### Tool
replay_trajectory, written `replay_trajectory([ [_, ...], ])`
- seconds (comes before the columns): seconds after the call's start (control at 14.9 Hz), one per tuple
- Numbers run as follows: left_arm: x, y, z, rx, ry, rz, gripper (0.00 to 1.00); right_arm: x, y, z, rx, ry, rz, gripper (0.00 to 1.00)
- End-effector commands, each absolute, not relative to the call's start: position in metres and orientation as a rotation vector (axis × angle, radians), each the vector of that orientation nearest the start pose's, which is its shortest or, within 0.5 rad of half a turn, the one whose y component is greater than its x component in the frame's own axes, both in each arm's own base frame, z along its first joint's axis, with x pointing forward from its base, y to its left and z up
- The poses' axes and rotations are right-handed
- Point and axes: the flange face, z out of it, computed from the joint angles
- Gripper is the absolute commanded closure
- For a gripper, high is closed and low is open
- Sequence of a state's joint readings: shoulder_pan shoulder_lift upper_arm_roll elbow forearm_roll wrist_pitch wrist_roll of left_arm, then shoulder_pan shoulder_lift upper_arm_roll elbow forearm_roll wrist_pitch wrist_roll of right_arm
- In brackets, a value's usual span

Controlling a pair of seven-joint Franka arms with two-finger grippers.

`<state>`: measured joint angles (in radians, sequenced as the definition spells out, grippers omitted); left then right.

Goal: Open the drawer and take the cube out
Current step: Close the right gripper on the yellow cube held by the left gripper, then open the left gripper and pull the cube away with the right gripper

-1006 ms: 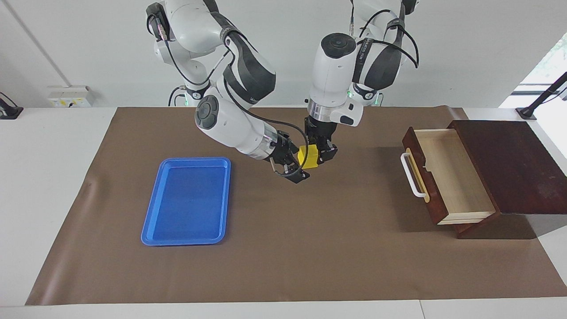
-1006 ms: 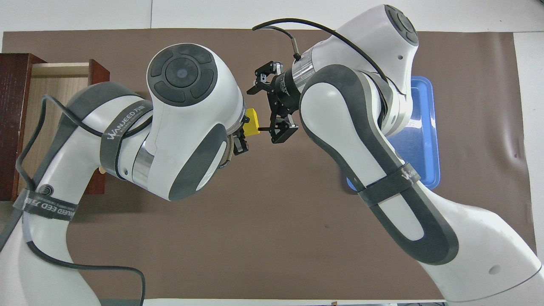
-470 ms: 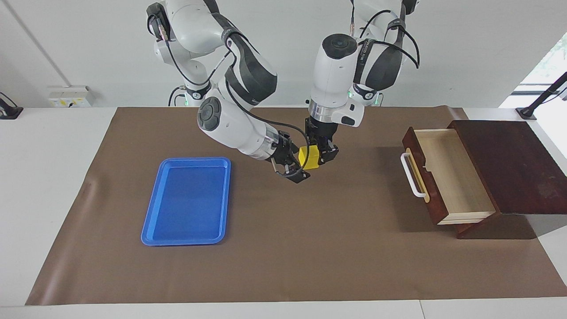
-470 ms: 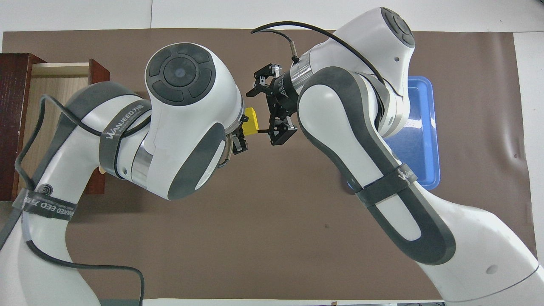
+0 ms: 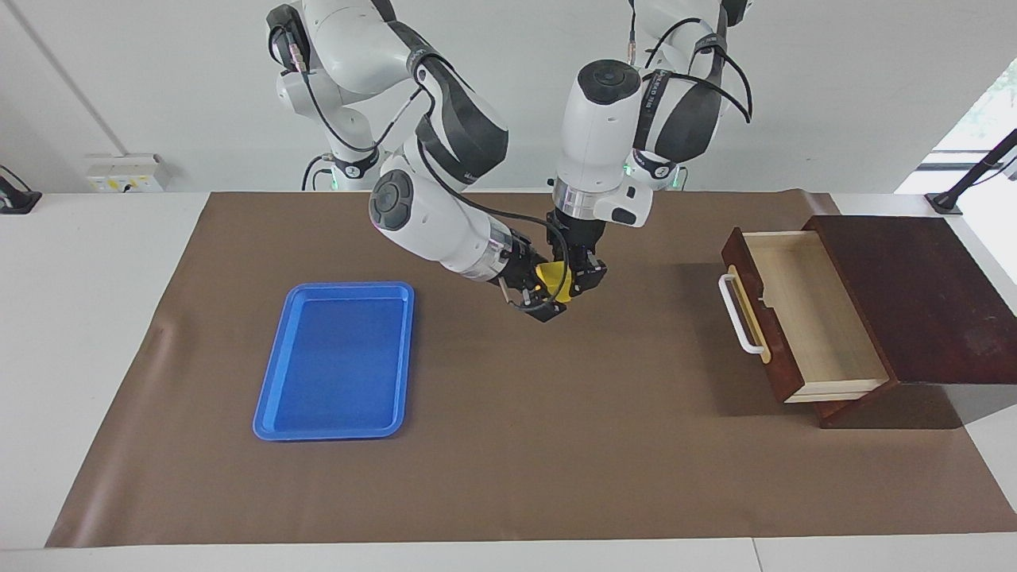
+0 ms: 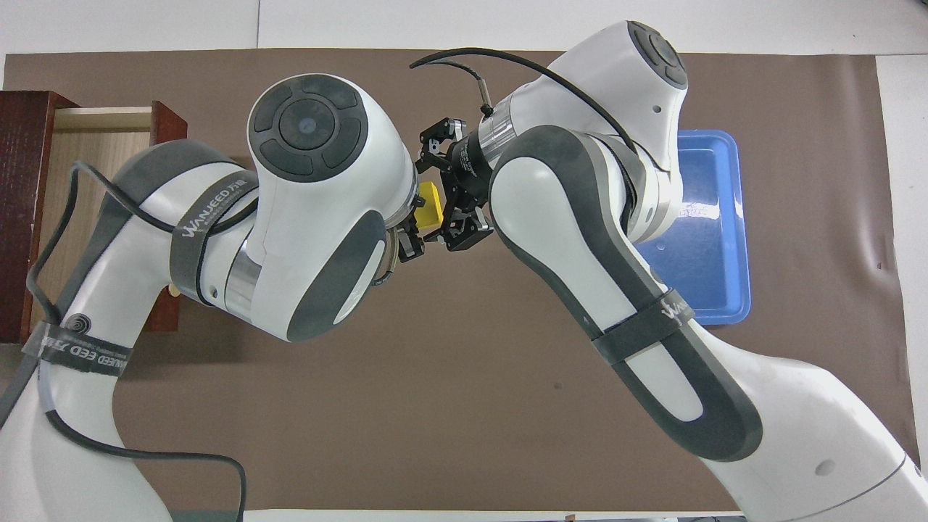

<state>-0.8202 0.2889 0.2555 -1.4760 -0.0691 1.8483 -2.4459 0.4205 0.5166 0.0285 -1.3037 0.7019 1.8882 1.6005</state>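
The yellow cube (image 5: 551, 277) (image 6: 431, 209) hangs above the middle of the brown mat, with my left gripper (image 5: 574, 283) (image 6: 415, 226) shut on it from above. My right gripper (image 5: 548, 296) (image 6: 439, 197) reaches in sideways from the blue tray's end. It is open, with one finger on each side of the cube, and it partly hides the cube in the facing view. The drawer (image 5: 802, 318) (image 6: 87, 145) stands pulled open at the left arm's end of the table. Its pale interior holds nothing, and its white handle (image 5: 739, 314) faces the mat's middle.
A blue plastic tray (image 5: 334, 359) (image 6: 714, 217) lies on the mat toward the right arm's end. The dark wooden cabinet top (image 5: 922, 294) extends from the drawer toward the table edge. In the overhead view both arms cover much of the mat.
My right gripper has moved in toward the cube and now straddles it. The left gripper has kept the cube almost still.
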Motion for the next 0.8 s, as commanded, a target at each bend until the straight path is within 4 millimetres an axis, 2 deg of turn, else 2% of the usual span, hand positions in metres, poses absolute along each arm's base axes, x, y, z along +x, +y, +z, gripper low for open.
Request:
replay_trajectory([
  [0.0,0.5336,-0.3691,0.5265,1.771,2.471,-0.017,1.0,0.6272,0.3483,0.4722,-2.011,1.667,0.775,0.02],
  [0.13,0.5328,-0.3681,0.5266,1.773,2.47,-0.018,1.0,0.627,0.3483,0.4714,-2.012,1.668,0.776,0.07],
  [0.2,0.5322,-0.3689,0.5266,1.774,2.468,-0.018,1.0,0.627,0.3483,0.4714,-2.012,1.668,0.776,0.15],
  [0.34,0.5328,-0.3681,0.5266,1.773,2.47,-0.018,1.0,0.6266,0.349,0.4714,-2.014,1.665,0.777,0.38],
  [0.54,0.5326,-0.368,0.5264,1.774,2.471,-0.018,1.0,0.6274,0.3481,0.4742,-2.016,1.65,0.769,1.0],
  [0.74,0.5326,-0.368,0.5264,1.774,2.471,-0.018,1.0,0.6286,0.3476,0.4761,-2.011,1.645,0.753,1.0],
])
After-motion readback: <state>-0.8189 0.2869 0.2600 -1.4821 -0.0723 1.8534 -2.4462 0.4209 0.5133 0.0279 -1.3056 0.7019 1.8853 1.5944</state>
